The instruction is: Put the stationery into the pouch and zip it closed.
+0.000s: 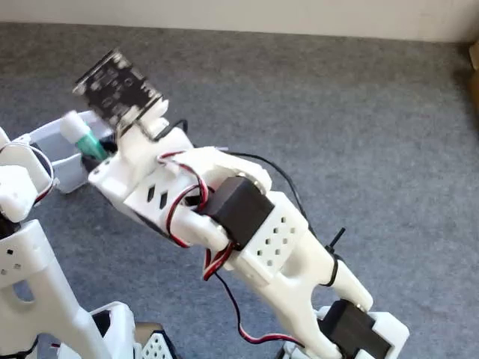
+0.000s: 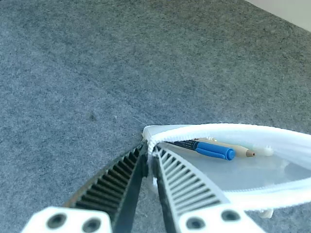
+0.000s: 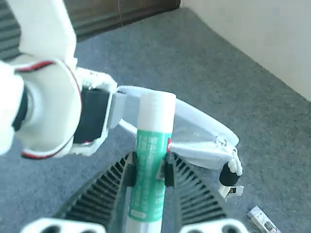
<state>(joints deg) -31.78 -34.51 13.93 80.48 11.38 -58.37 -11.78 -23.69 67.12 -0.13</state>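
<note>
The bench (image 1: 359,97) is covered in a grey, felt-like mat with a short, dull nap. Across it lies the right arm (image 1: 247,224), white printed plastic with black servo blocks and red and black wiring. The left arm (image 1: 30,262), built the same way, stands at the near corner.

The pouch (image 2: 218,128) lies at the left side of the bench. It is soft, translucent white plastic with a white fabric zip band, and its mouth gapes in a long oval. The left gripper (image 2: 148,155) has its ribbed black fingers (image 2: 184,184) pinched narrowly on one end of the rim, which holds the mouth open.

The right gripper (image 3: 149,167) clamps a glue stick (image 3: 153,145), a smooth cylinder with a green body and a white cap. The stick sits cap forward, close to the opening and just above it.

Inside the pouch lie a blue pen (image 2: 214,149) and a slim beige pen (image 2: 240,147), side by side on its floor. The zip pull (image 3: 228,175), a small black and white charm, hangs at the end of the pouch away from the left gripper. A small flat stationery piece (image 3: 262,219) lies on the mat near it; I cannot tell what it is.

The step in hand looks to be loading the glue stick. The next move calls for carrying the stick over the rim, tilting it in alongside the pens and letting go without dragging the limp wall. The loose piece and the zip are not yet dealt with.
</note>
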